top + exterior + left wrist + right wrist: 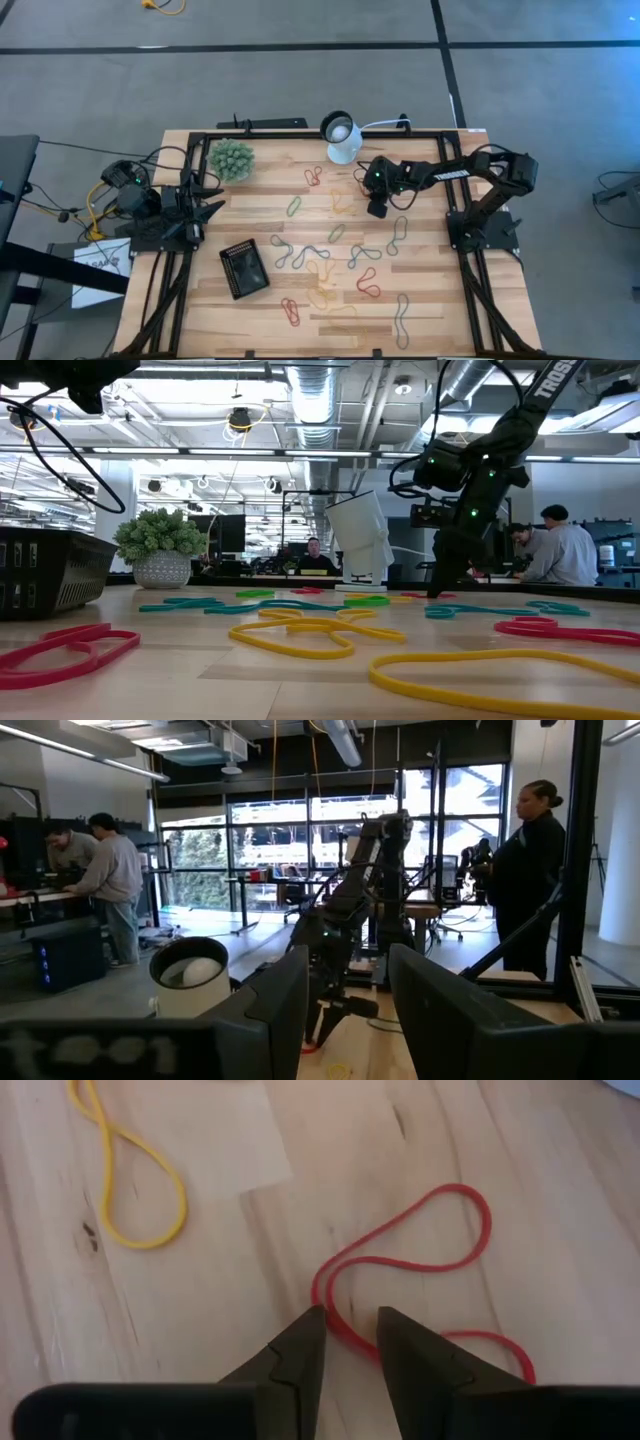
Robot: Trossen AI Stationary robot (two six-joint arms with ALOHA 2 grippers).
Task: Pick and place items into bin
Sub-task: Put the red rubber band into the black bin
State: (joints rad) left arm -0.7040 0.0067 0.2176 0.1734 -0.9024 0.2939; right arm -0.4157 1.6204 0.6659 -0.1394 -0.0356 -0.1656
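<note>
Right gripper (348, 1342): lowered near the counter's (440, 310) middle, fingers narrowly parted astride one strand of a thin red rubber loop (400, 1260) lying flat; nothing gripped yet. To do well: press down to the wood, close on that strand only. Small shallow black rectangular bin (244, 268): near the left edge. Left gripper (205, 212): waiting at the left edge, fingers parted

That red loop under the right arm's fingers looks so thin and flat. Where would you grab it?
On the pinched stretch of the red loop where its two strands run side by side, coming straight down. It lies flat on the table, so the right gripper must straddle the strands from above.
</note>
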